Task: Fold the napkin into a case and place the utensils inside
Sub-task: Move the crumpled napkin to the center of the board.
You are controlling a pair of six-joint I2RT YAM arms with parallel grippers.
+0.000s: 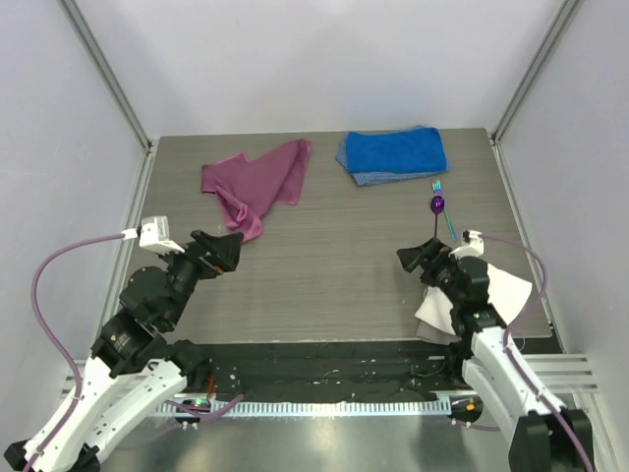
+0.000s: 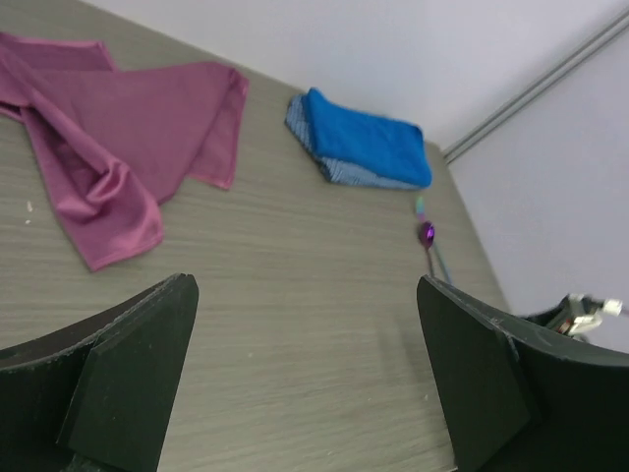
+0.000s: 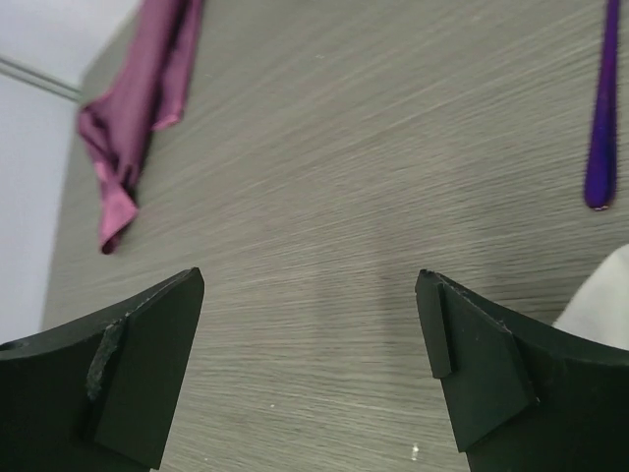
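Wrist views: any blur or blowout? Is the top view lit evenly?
Top external: even, diffuse light, only soft shadows, napkin and blue towel crisp. Left wrist: own jaws dark and soft in the foreground, spoon tiny and blurry. Right wrist: table grain sharp, white cloth at the right edge nearly blown out.

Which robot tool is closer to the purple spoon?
Right. The right tool sits just short of the spoon; the left tool is far across the table, near the napkin.
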